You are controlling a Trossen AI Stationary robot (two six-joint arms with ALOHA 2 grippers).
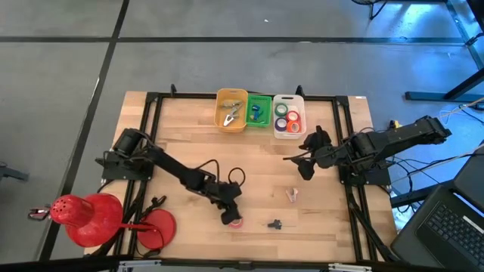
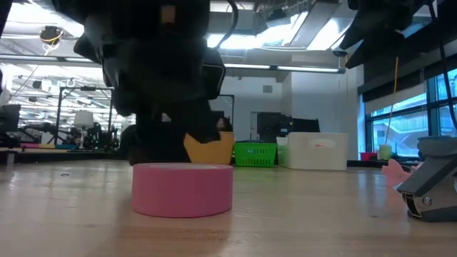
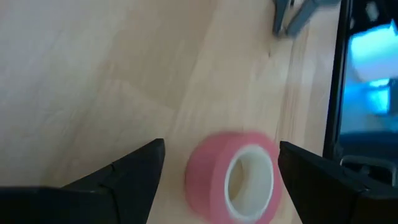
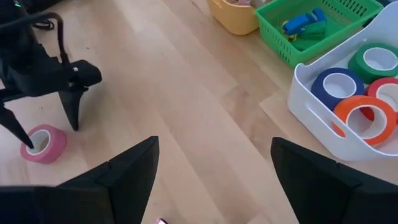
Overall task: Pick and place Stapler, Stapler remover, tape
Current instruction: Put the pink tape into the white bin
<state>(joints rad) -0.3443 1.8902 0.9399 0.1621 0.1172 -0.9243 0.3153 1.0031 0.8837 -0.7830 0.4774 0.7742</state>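
Light wood table (image 1: 189,147) with a black frame around it. At the far edge sit three bins in a row, touching: yellow bin (image 1: 231,110), green bin (image 1: 259,111), white bin (image 1: 289,115) (tape rolls inside). On the bare wood near the front edge: a pink tape roll (image 1: 237,223) lying flat, a small dark item (image 1: 274,224) beside it, a small pinkish item (image 1: 292,195) further back.

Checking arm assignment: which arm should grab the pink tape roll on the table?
Left. The left tool hovers open right over the pink tape roll, fingers either side. The right tool waits open farther off, near the white bin.
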